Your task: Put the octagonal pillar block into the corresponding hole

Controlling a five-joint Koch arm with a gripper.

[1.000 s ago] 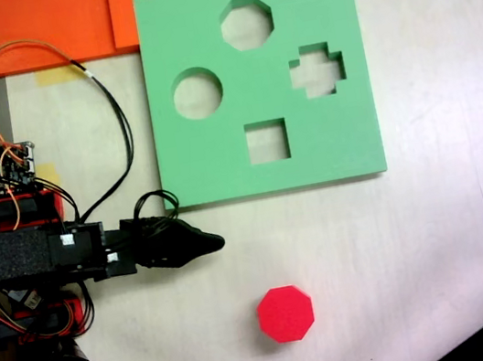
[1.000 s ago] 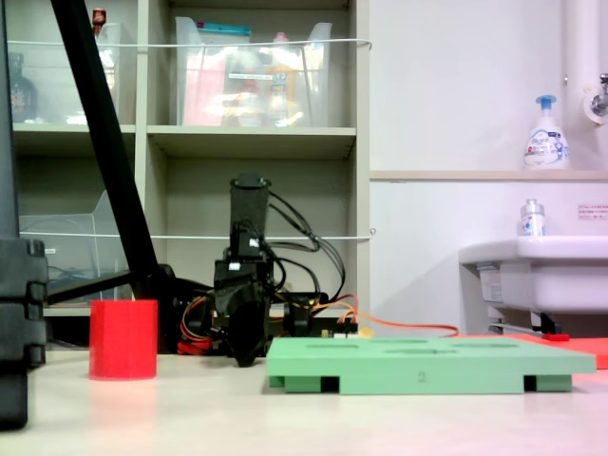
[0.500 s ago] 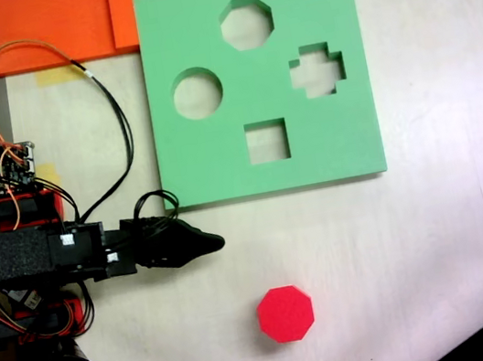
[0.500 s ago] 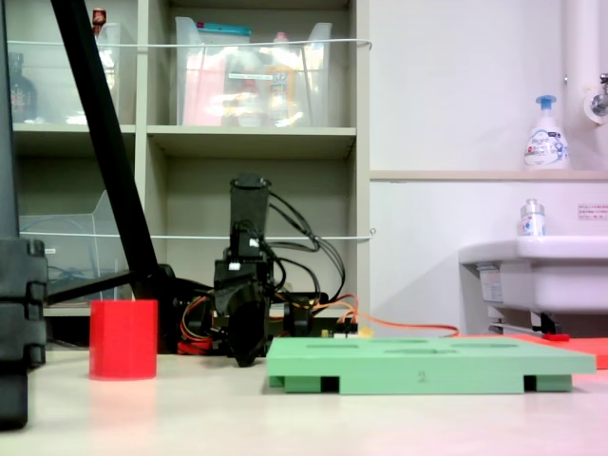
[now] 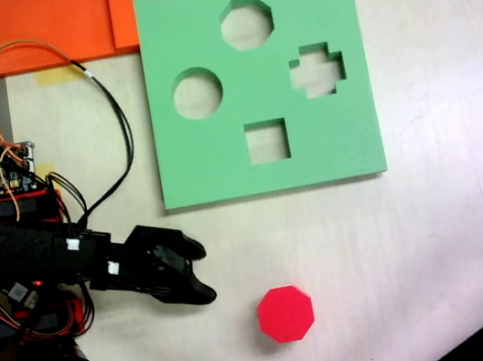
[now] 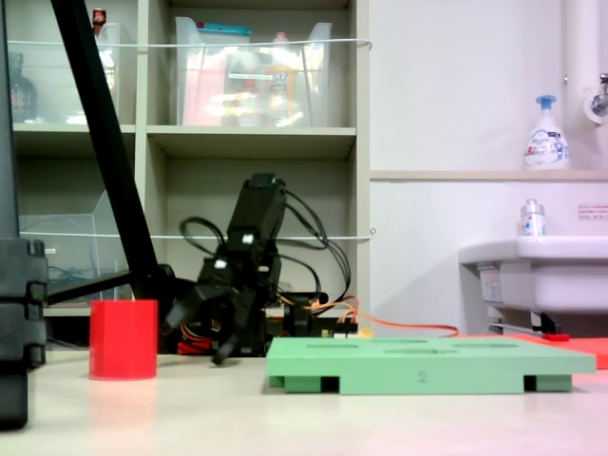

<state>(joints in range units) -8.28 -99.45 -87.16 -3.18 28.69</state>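
The black arm reaches in from the first exterior view's left edge, angled down toward the lower right, its wires trailing back to the electronics behind it. At its tip the end effector point(image 5: 203, 272) has its two jaws spread wide apart, one finger pointing up-right and the other down-right in the first exterior view, with nothing between them. In the second exterior view the arm leans over toward the second exterior view's left, the end effector point(image 6: 198, 328) hanging low above the table point(image 5: 472, 225) with its fingers splayed and clear of everything.

The red block point(image 5: 286, 313) stands upright on the table, its eight-sided face turned straight up, its long axis vertical. In the second exterior view it point(image 6: 123, 339) shows as a plain red column resting on its base.

The block sits apart from the end effector, lower and to the right of the open jaws in the first exterior view, with bare table between them. In the second exterior view it stands to the left of the end effector, not touching it.

The green board point(image 5: 220, 161) lies flat on the table, above the block in the first exterior view. Its eight-sided hole point(image 5: 246, 23) is near the board's far edge, well apart from both the block and the end effector.
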